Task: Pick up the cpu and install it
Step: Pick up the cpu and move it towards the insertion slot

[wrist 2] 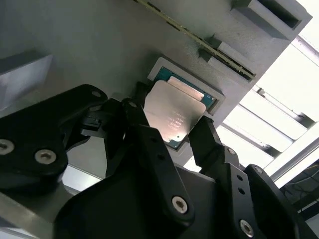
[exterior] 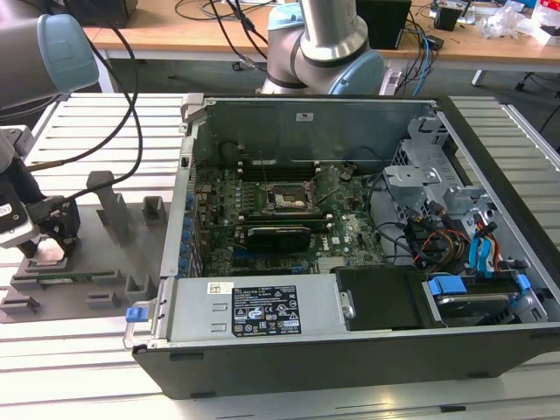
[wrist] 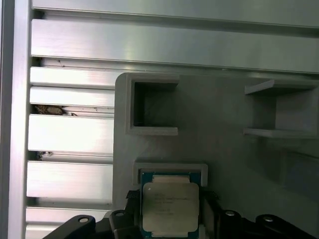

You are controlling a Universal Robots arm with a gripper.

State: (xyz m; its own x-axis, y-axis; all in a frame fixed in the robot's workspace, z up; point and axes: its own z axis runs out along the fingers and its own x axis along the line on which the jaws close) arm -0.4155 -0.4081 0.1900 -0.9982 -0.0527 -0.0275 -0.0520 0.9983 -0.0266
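You're at the pick-up step: the gripper [wrist 2: 168, 118] straddles the cpu [wrist: 171, 206], which lies flat in its recess in the grey tray [exterior: 96, 258], at the exterior view's left, well apart from the open computer case [exterior: 306, 131]. You cannot tell whether it is clamped on the chip. By my judgement, a lift calls for a square hold on opposite edges and a straight rise.

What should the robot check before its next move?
1. The gripper is at the cpu: ok.
2. The cpu lies in the tray pocket: ok.
3. The cpu is held firmly: cannot tell.
4. The case is open above the socket: ok.
5. The socket is ready for the cpu: cannot tell.
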